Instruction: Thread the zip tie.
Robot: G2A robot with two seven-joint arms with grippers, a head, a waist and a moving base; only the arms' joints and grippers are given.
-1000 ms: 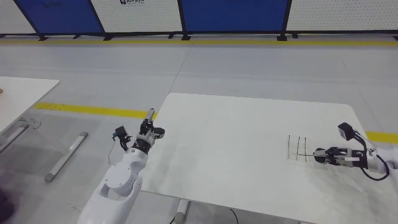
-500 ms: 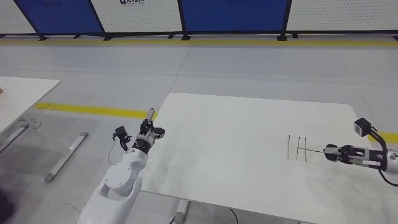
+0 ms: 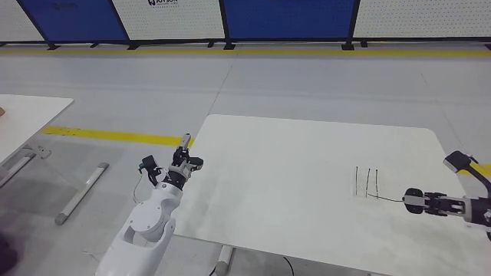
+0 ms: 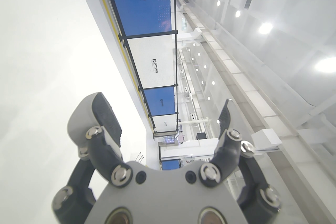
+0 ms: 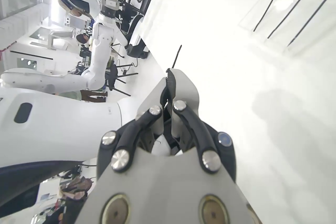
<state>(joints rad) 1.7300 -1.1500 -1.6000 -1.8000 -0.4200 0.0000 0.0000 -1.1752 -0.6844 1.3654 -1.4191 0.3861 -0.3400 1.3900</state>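
— Zip tie first: where is it?

— One black zip tie [image 5: 177, 55] is in the right gripper [image 5: 169, 74]. The two fingers are pressed together on one end of it, and the thin free end sticks out past the fingertips.

— And seen from above?

— In the top view the right gripper [image 3: 413, 199] is over the table [image 3: 291, 176], near its right edge. The zip tie [image 3: 387, 198] runs out from it as a thin dark line toward the middle of the table. I cannot tell if this free end touches the surface.

— Are there other ties?

— Yes, three more ties [image 5: 295, 3] lie side by side and almost parallel on a clear sheet [image 5: 282, 3] that is flat on the table. From above, the three more ties [image 3: 368, 180] are just beside the tip of the held one, a little farther from the robot.

— What about the other arm?

— The left gripper [image 3: 186, 144] is at the left edge of the table, well apart from all the ties. In its own wrist view the left gripper [image 4: 165, 107] has the fingers [image 4: 107, 120] spread wide, and nothing is between them. It points toward the panel wall at the far side.
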